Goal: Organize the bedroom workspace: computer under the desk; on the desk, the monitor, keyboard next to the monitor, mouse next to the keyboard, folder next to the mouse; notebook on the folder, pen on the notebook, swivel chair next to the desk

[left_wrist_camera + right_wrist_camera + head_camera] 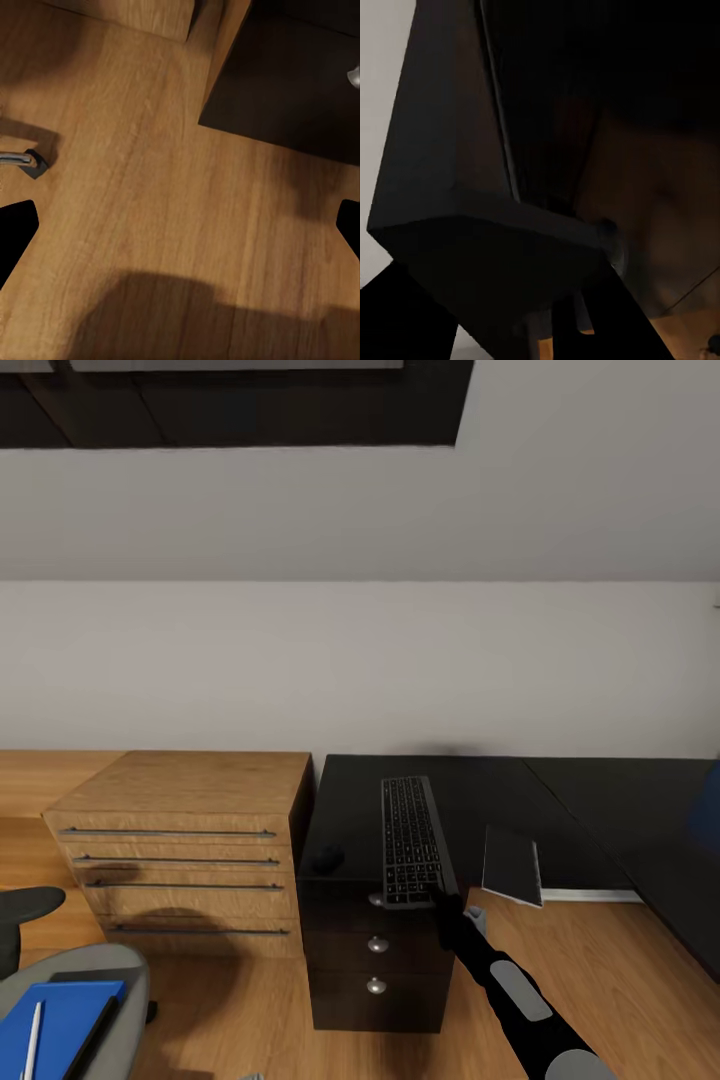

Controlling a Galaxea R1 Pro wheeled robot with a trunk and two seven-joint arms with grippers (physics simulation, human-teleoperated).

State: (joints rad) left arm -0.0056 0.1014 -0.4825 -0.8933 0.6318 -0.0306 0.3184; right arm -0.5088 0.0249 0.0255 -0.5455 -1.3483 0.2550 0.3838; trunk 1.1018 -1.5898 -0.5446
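- My right arm reaches up from the lower right of the head view, and its pincer sits at the near end of the flat rectangular keyboard with dark keys and a greyish frame. I judge it clamped on that near edge, since the right wrist view shows a dark slab held right between the fingers.
- That keyboard is held up lengthwise over the black-topped bench, its near end overhanging the front edge above the black drawer unit with round silver knobs. I take it this is a placing step, with the keyboard still needing to sit beside a monitor.
- The small rounded black mouse rests on the bench just left of the keyboard, apart from it.
- A thin greyish rectangle, probably the notebook, stands tilted at the bench edge right of the keyboard, close enough to get knocked if I swing the arm.
- At the lower left, the bright blue flat folder lies on the grey swivel chair seat with a slim pale pen on top.
- The light wooden drawer cabinet stands against the bench's left side.
- The left pincer hangs spread wide over the wooden floor, holding nothing.
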